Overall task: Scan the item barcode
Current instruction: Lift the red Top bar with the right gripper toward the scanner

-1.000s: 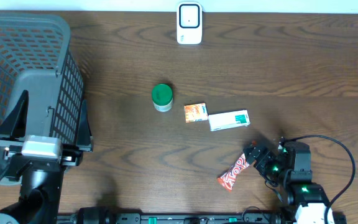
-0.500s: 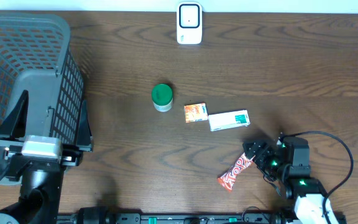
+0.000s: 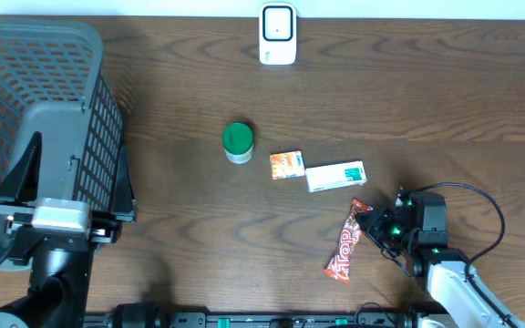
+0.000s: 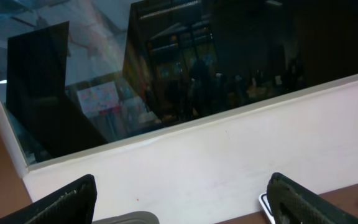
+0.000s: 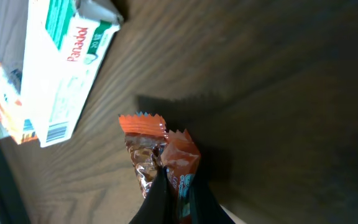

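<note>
Right end effector point(image 5: 171, 198) pinches crinkled red-orange candy bar point(image 5: 149, 148).

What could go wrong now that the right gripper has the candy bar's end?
The right gripper pinches only the crimped end of the candy bar, so the wrapper may slip or tear when lifted. The Panadol box lies close by; a swinging bar could knock it.
</note>
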Robot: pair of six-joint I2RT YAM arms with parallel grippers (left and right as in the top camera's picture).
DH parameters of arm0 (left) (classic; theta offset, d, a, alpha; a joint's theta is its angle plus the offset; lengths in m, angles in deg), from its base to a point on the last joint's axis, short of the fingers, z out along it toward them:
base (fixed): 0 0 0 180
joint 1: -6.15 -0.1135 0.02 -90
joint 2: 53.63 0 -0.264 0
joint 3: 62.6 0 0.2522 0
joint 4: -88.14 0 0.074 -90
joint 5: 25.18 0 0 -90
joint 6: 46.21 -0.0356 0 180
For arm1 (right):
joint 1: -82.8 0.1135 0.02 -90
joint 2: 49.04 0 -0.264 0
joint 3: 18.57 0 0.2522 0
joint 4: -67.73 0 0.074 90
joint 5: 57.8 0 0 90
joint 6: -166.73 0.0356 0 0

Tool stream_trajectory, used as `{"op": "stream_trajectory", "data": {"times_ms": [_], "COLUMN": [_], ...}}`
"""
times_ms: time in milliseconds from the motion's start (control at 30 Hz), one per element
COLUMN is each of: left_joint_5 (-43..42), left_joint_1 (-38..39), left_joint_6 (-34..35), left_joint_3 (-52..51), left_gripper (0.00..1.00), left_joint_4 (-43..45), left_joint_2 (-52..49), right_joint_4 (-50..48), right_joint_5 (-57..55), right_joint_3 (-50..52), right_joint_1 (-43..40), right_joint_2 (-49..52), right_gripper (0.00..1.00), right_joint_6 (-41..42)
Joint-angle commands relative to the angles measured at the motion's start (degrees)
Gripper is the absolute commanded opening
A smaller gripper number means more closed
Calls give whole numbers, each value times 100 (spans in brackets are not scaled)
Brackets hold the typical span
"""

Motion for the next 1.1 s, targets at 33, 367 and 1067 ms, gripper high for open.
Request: {"op": "stream_trajectory", "data": {"times_ms": [33,367,1067], "left_joint_5": [-70,-70,-70], "left_joint_1": [-28,-28,-28], "left_joint_6": [26,26,28], "left_joint_3": [2,2,2], "left_gripper": [87,87,87], "left_joint_4": [46,44,-17], "left_joint_2": [33,33,33], "right_joint_4": [-24,1567,3447], "right_joint_5": [-297,-415,-5720], "right_joint_3": [544,-1005,-3526], "right_joint_1": [35,39,1561], "right_joint_2": [400,-317,-350], "right_gripper": [1,1,1], "right_joint_6": [-212,-636,-1263]}}
